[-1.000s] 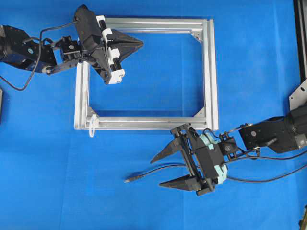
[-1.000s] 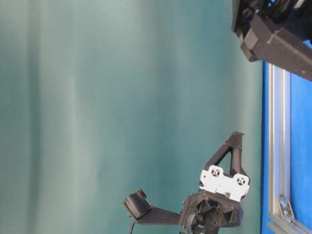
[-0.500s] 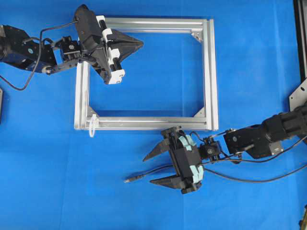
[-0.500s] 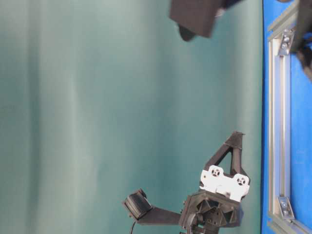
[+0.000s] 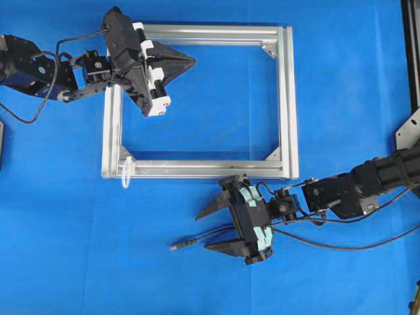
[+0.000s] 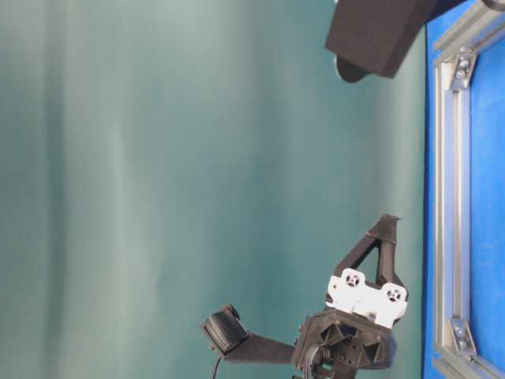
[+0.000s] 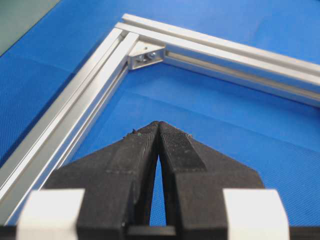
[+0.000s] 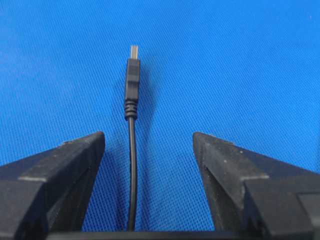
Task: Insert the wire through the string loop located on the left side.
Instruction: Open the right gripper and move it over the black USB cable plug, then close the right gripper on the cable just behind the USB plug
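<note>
The thin black wire (image 8: 131, 165) with its dark plug tip (image 8: 132, 80) lies on the blue tabletop (image 5: 341, 98), running lengthwise between the right gripper (image 5: 205, 231)'s spread fingers (image 8: 60, 165), untouched by either, plug pointing ahead. The right arm is much nearer. The small white string loop (image 5: 126, 172) hangs at the silver aluminium frame (image 5: 289, 98)'s near-left corner, leftward beyond the plug. The left gripper (image 7: 159, 126) hovers clenched, empty, over the frame.

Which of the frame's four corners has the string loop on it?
The frame's bottom-left corner in the overhead view: the string loop hangs there. The other three show only metal brackets.
</note>
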